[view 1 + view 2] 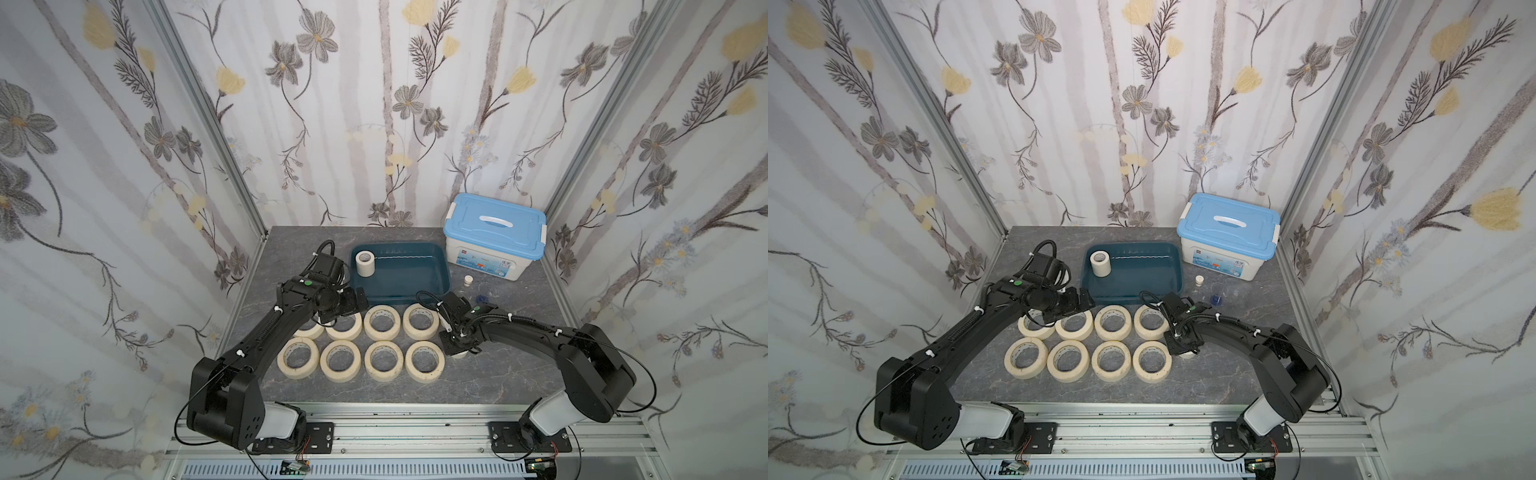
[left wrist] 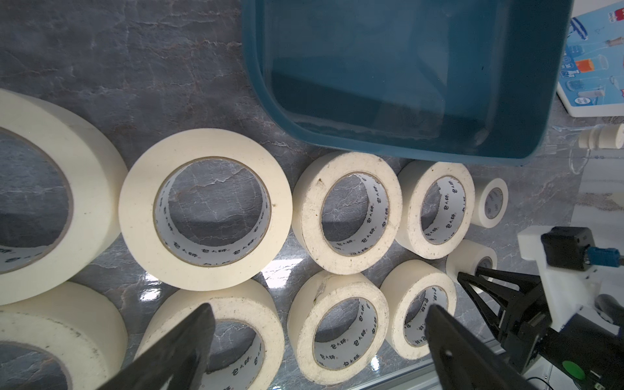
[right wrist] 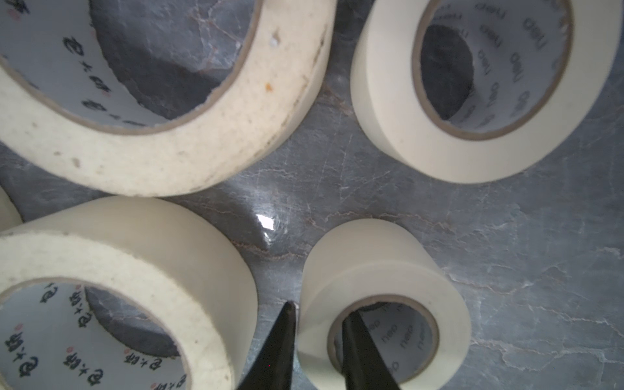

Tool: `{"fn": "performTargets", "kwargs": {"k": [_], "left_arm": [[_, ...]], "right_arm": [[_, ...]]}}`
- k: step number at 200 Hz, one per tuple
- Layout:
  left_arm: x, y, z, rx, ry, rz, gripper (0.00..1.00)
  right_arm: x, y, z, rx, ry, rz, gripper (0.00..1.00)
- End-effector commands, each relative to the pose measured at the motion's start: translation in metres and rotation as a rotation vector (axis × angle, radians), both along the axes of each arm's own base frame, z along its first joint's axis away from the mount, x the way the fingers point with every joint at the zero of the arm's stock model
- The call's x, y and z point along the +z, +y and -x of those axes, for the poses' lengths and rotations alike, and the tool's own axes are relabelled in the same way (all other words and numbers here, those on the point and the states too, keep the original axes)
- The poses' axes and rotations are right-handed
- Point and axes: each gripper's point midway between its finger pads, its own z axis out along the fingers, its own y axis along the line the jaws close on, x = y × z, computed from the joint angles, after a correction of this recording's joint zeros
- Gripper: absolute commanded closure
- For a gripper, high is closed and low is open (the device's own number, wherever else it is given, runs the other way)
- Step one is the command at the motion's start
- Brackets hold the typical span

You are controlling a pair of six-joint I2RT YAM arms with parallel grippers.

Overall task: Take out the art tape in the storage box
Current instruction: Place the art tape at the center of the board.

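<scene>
Placement of a small tape roll [image 3: 385, 304] on the grey tabletop [image 1: 519, 374], seen in the lower centre of the right wrist view. The right gripper [image 3: 319, 341] straddles the roll's wall: one jaw outside it, one inside the core, with a slight gap on the outer side, so whether the wall is gripped or just let go cannot be told. The roll rests on the tabletop, just beside two large rolls [image 3: 145, 101] and near another small roll [image 3: 472, 84].

The left gripper [image 2: 320, 341] hangs over the rows of large rolls, jaws spread wide and holding nothing.

In both top views, eight large rolls [image 1: 382, 357] lie in two rows at the lower centre. The teal storage box [image 1: 432, 286] sits just above them and holds one small roll [image 1: 365, 263], upright in its upper-left corner. A white tub with a blue lid [image 1: 494, 237] stands at the box's right.

To finish this step well, the jaws should part only enough to free the wall, then rise straight up, so that the inner jaw does not drag the light roll or knock its neighbours. The roll in the box would be next.
</scene>
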Motion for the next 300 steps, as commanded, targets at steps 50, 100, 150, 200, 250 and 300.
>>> {"fn": "performTargets", "kwargs": {"k": [50, 100, 150, 200, 250, 300], "left_arm": [[0.007, 0.0, -0.007, -0.004, -0.02, -0.013, 0.0], [0.018, -0.001, -0.018, -0.008, -0.042, -0.027, 0.0], [0.025, 0.001, -0.042, -0.008, -0.035, -0.092, 0.0], [0.03, -0.002, -0.081, -0.038, -0.041, -0.136, 0.16], [0.031, 0.003, -0.126, -0.056, -0.035, -0.202, 0.29], [0.023, 0.001, -0.17, -0.052, -0.034, -0.23, 0.35]], "right_arm": [[0.021, 0.0, -0.001, -0.023, -0.042, -0.037, 0.68], [0.051, 0.003, -0.01, -0.023, -0.109, -0.076, 0.64], [0.079, -0.003, -0.017, -0.03, -0.178, -0.104, 0.58], [0.096, -0.011, -0.019, -0.048, -0.215, -0.141, 0.53], [0.107, -0.022, -0.017, -0.071, -0.246, -0.166, 0.46], [0.112, -0.032, -0.015, -0.088, -0.262, -0.182, 0.37]]}}
